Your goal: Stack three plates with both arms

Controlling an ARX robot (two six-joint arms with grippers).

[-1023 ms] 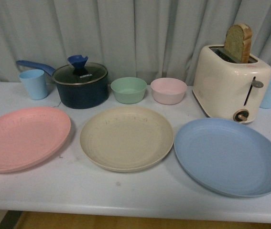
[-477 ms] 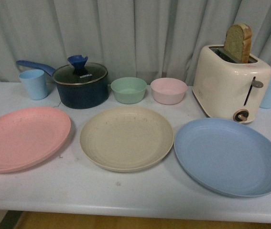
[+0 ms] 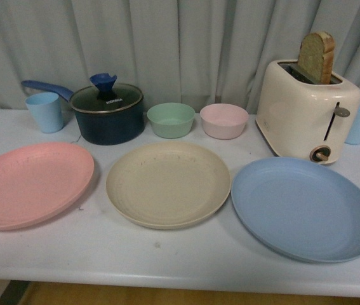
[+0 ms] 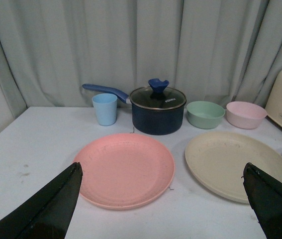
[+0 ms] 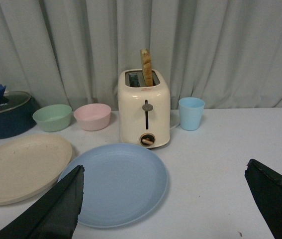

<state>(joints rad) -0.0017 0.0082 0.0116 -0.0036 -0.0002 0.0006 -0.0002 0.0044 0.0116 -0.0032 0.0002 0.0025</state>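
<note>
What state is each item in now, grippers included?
Pink plate: flat, unstacked.
Beige plate: flat, unstacked.
Blue plate: flat, unstacked.
Pot: lidded.
Toaster: bread sticking out.
Green bowl: upright.
Pink bowl: upright.
Cup by pot: upright.
Cup by toaster: upright.
Left gripper: open.
Right gripper: open.

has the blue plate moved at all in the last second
No. The blue plate sits where it was in the front view, its far rim close in front of the toaster as before.
</note>
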